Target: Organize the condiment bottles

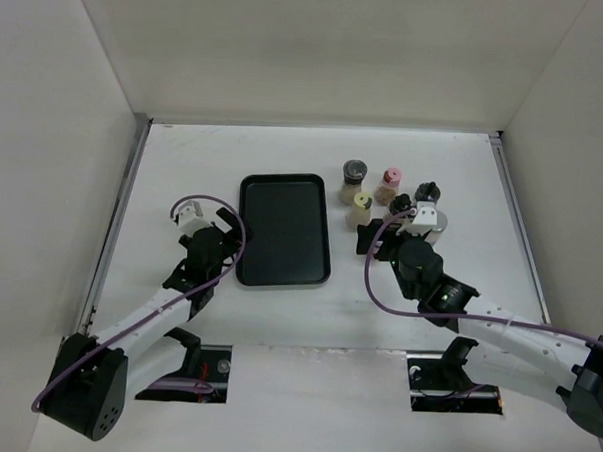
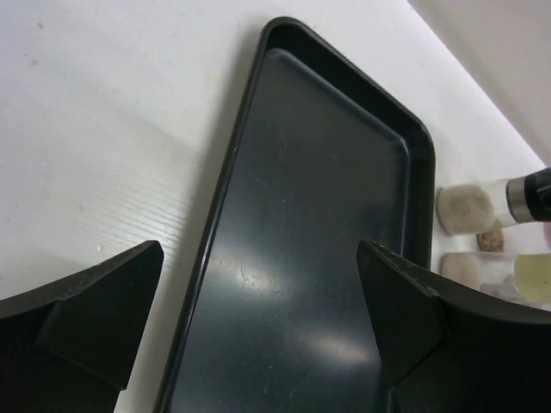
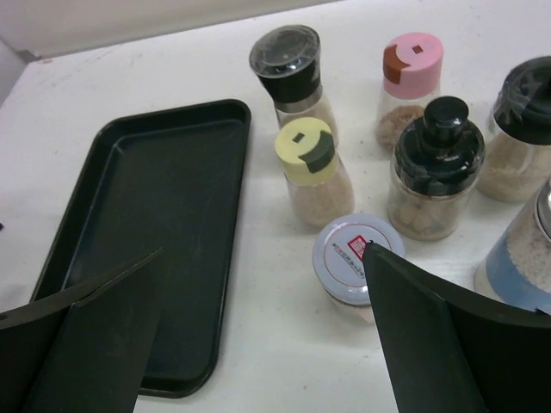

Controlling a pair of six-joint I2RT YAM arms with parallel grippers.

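So both grippers are wide open, nothing in either. The left gripper (image 2: 258,301) hangs by the left side of the black tray (image 2: 327,172). The right gripper (image 3: 258,318) faces the bottles (image 3: 435,163), which stand bunched on the table (image 1: 184,161) just right of the tray, with a white-lidded jar (image 3: 353,254) closest to its finger.

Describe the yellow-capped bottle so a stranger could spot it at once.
Find the black tray mid-table; the condiment bottles cluster just right of it. On the cluster's tray side, just nearer the arms than the dark-capped grinder, stands the yellow-capped bottle. It alone has a pale yellow-green cap, with beige powder inside.
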